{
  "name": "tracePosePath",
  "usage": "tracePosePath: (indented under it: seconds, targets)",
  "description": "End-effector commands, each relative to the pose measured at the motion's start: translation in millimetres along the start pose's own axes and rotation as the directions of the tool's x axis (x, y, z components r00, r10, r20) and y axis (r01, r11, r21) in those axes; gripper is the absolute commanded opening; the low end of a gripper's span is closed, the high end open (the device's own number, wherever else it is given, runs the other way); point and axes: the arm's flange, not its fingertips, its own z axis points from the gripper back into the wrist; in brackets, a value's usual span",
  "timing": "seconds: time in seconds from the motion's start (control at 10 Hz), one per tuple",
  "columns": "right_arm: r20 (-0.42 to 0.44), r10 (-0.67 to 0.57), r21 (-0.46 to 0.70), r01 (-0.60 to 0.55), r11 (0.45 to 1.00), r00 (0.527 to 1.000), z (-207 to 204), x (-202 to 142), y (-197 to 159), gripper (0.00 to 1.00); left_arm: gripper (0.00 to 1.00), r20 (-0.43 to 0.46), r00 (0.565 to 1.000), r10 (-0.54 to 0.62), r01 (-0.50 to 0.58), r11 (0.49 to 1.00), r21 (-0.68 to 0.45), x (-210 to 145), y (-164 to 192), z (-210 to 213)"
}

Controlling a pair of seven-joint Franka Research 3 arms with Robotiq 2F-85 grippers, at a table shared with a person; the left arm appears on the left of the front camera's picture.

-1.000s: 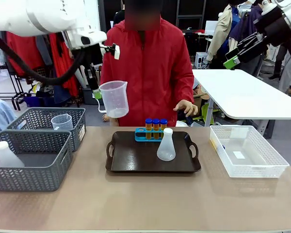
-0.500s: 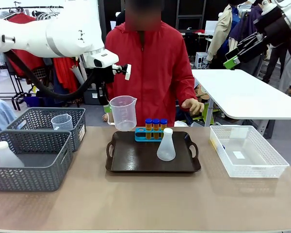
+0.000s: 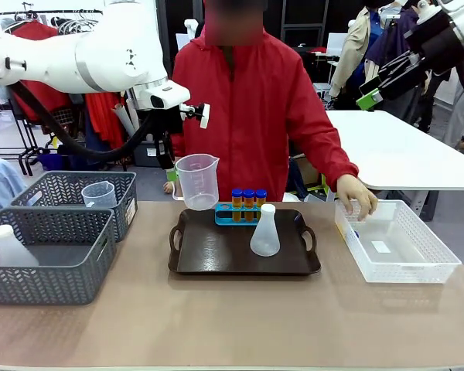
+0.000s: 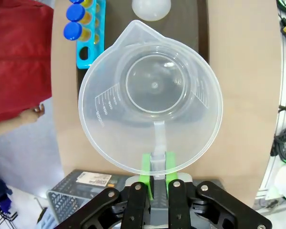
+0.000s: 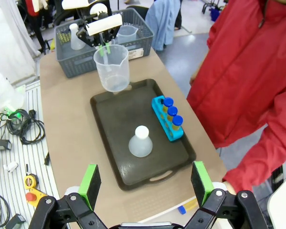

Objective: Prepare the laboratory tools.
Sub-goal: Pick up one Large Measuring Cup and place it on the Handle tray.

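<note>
Beaker (image 4: 150,100) light, stiff, slick plastic; I've got my left gripper (image 4: 155,168) pinched tight on its handle, cup hanging ahead of the pads over the tray's (image 3: 216,267) corner. Right gripper (image 5: 145,183) spread wide, empty.

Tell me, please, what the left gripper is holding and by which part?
The left gripper holds the clear measuring beaker by its handle, above the tray's corner.

- Table (image 3: 216,325): tan top.
- Dark tray (image 3: 216,259) at the middle, lying flat.
- Two grey baskets at the left, one (image 3: 50,259) nearer, one (image 3: 50,189) behind, touching.
- White bin (image 3: 394,241) at the right, well apart from the tray.
</note>
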Motion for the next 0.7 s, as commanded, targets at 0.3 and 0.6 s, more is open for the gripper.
tracePosePath:
  seconds: [0.3,0.6]
  targets:
    - [0.014,-0.001,0.006,0.001,1.000,1.000,0.2,1.0,0.6,1.00,0.00,-0.072,0.982,-0.176,0.180,0.981,0.066,20.4,5.7,-39.1]
    - [0.014,-0.001,0.006,0.001,1.000,1.000,0.2,1.0,0.6,1.00,0.00,-0.102,0.967,-0.232,0.239,0.969,0.057,33.5,12.3,-82.3]
